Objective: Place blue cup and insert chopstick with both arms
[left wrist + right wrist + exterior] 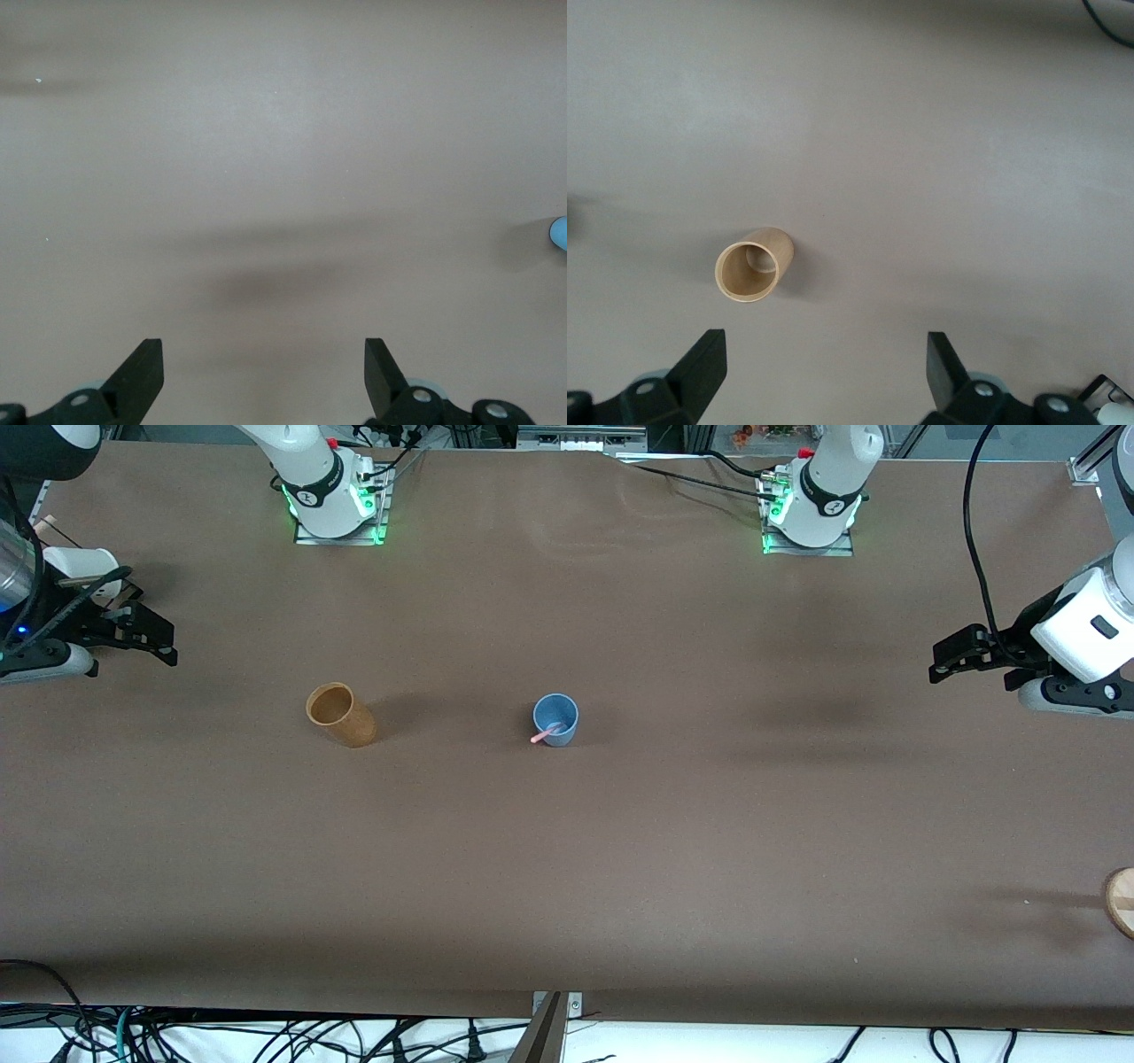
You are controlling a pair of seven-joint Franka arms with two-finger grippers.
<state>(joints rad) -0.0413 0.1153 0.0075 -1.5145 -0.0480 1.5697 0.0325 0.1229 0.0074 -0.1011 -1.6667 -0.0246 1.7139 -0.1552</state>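
Blue cup [555,720] upright mid-desk [567,868], chopstick [545,735] inside; brown cup [340,714] beside; my left hand [941,667] and right hand [164,646] wide open, empty, at desk ends

I see a wide brown surface [567,868] filling the view, evenly lit with soft shadows; black cables [266,1036] tangle along its near edge on a white floor.

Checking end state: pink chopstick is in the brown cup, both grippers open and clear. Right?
Not quite. The front view shows the chopstick in the blue cup, not the brown cup. The left gripper and right gripper are open and clear.
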